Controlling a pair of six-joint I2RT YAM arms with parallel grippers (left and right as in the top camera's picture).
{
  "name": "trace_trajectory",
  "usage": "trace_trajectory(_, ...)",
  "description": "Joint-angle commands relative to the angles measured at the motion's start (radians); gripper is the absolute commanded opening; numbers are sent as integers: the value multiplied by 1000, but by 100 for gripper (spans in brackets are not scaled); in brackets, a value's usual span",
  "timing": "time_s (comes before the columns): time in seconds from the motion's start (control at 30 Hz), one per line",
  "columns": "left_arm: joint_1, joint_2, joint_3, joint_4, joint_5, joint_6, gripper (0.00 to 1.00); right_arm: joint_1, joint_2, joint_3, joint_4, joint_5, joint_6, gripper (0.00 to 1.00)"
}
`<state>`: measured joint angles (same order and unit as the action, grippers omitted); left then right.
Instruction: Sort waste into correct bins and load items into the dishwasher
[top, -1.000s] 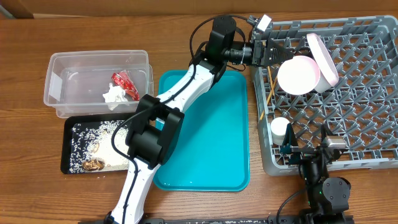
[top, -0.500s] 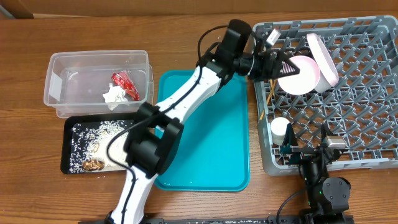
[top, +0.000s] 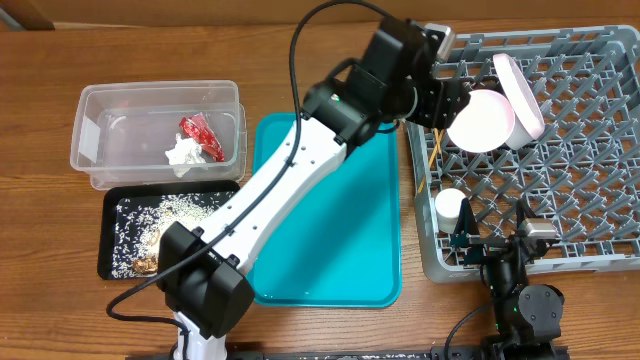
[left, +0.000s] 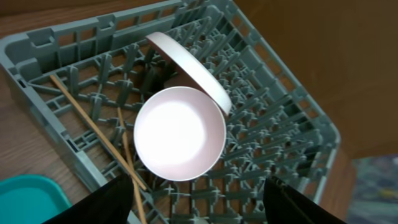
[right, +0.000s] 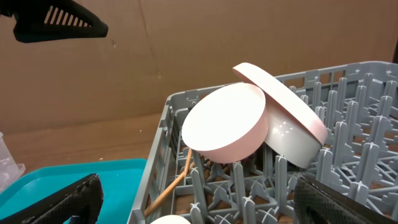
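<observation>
The white bowl (top: 483, 120) leans on its side against the tilted white plate (top: 520, 90) in the grey dishwasher rack (top: 590, 190). The chopsticks (top: 431, 152) lie crossed by the rack's left wall, and the small cup (top: 451, 208) stands near its front left corner. My left gripper (top: 448, 102) hovers just left of the bowl, open and empty. From the left wrist, the bowl (left: 180, 132) and plate (left: 194, 67) lie beyond the left gripper (left: 202, 211). My right gripper (top: 495, 238) is open at the rack's front edge, facing the bowl (right: 227, 134).
The clear tub (top: 100, 110) at the left holds the red wrapper (top: 200, 137) and the white tissue (top: 183, 152). In front of it, the black tray (top: 112, 260) carries rice and brown scraps. A teal tray (top: 340, 230) lies under the left arm.
The left arm has risen and stretched out over the teal tray, with its wrist above the rack's left corner and its jaws somewhat narrower. Bowl, plate and right arm have not moved.
</observation>
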<state>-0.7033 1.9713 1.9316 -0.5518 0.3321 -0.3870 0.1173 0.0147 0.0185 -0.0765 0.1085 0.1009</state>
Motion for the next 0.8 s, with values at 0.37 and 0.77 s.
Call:
trace_trajectory(0.37,-89,163,1,21,-293,85,62,-6,-10,-10,4,2,3,100)
trace_trajectory(0.77,-61,284,1,136,-142,-3,62,-6,-10,-10,4,2,3,100)
